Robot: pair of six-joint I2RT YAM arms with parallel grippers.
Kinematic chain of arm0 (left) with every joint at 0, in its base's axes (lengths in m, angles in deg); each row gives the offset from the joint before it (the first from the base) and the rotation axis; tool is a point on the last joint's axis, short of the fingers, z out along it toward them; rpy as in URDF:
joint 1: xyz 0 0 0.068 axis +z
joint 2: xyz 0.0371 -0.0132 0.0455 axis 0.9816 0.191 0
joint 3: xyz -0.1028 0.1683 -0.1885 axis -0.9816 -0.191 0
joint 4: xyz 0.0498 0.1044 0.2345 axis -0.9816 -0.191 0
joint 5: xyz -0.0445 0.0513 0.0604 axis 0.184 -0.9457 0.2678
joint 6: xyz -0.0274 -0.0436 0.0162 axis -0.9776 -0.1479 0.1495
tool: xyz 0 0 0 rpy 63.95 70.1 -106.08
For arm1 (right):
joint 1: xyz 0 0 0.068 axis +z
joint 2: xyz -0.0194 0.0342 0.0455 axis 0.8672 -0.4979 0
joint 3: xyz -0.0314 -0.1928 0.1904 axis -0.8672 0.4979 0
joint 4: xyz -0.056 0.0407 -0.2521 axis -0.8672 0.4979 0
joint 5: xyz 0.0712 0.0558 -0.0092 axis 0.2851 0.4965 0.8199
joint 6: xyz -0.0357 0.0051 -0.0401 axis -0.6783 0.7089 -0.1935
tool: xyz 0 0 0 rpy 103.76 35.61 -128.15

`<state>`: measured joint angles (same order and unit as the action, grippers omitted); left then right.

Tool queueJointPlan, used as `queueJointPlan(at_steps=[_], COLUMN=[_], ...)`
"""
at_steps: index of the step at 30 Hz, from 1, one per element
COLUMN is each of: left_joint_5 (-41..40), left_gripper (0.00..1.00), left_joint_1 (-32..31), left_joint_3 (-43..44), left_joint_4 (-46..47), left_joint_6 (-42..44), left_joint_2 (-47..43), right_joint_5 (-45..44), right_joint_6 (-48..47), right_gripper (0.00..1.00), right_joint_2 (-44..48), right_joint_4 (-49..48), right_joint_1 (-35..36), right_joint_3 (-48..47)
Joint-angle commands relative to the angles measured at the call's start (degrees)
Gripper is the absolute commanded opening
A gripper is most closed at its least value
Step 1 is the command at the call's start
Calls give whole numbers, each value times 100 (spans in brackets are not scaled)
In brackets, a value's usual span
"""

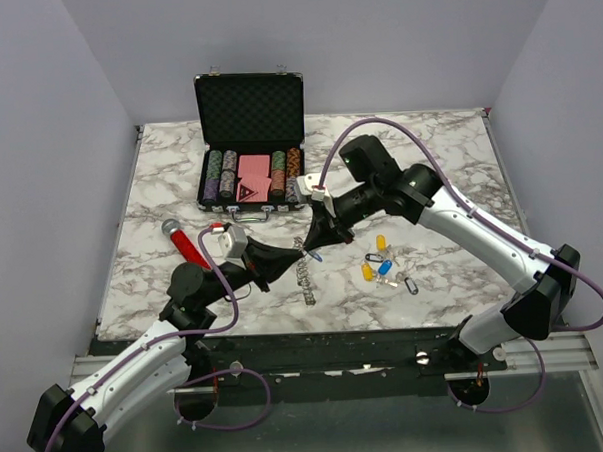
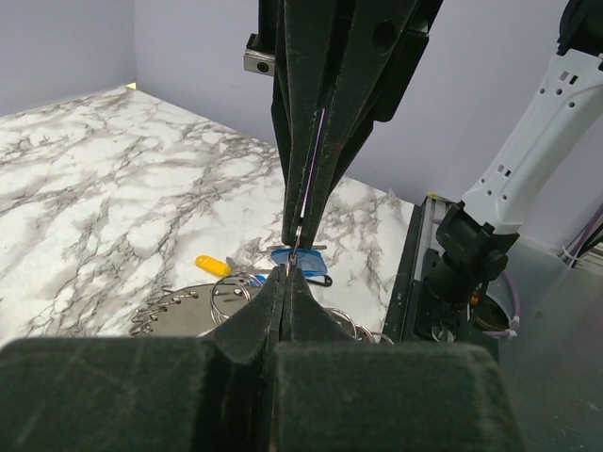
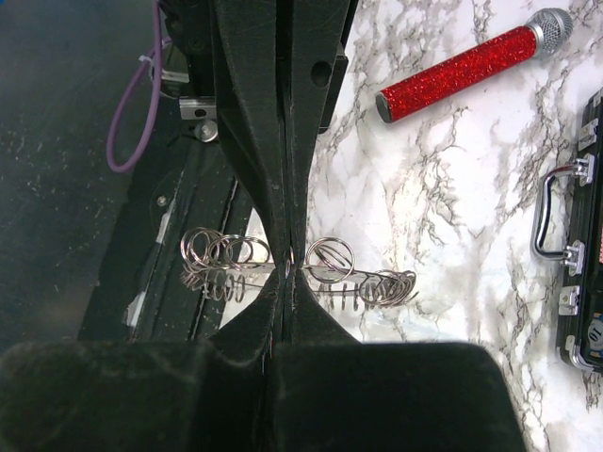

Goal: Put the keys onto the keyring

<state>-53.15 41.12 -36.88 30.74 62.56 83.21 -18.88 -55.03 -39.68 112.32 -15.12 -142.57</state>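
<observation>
Keyring [image 3: 332, 256] at tips of both closed fingers [image 3: 247, 141]

So the left arm [image 1: 128, 374] and right arm [image 1: 482, 228] are the same build: glossy white shells on the long links, chunky black joints [image 1: 533, 306], a loose purple cable [image 1: 397, 124] looping along each. The left gripper [image 1: 296, 248] and right gripper [image 1: 309, 244] are matte black, fingers [image 2: 250, 325] like long tapering wedges, a bit scuffed. The left one's got a small silver block with a screw [image 3: 207, 130].

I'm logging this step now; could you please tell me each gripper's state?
Left gripper: closed, tips at the keyring; hold unclear.
Right gripper: closed, tips there too; hold unclear.
</observation>
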Motion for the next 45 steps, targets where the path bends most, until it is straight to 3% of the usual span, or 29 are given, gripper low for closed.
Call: queueJointPlan(at_steps=[1,25,36,45], left_joint_5=[-24,-516,-656,-657], left_gripper=[0,0,0,0], left_joint_1=[42,166,227,297], left_joint_3=[198,172,-56,-320], left_joint_4=[395,167,728,1098], left_joint_6=[-122,-535,-1001,-1115], left_joint_2=[-91,-179,-240,-240], right_joint_5=[-75,-260,-260,74], right_joint_6=[-226,-288,108,178], right_gripper=[1,1,1,20], right_joint_2=[59,129,199,243], right_joint_4=[220,150,-183,-122], right_joint_1=[157,192,192,192], right_joint_3=[157,236,438,377])
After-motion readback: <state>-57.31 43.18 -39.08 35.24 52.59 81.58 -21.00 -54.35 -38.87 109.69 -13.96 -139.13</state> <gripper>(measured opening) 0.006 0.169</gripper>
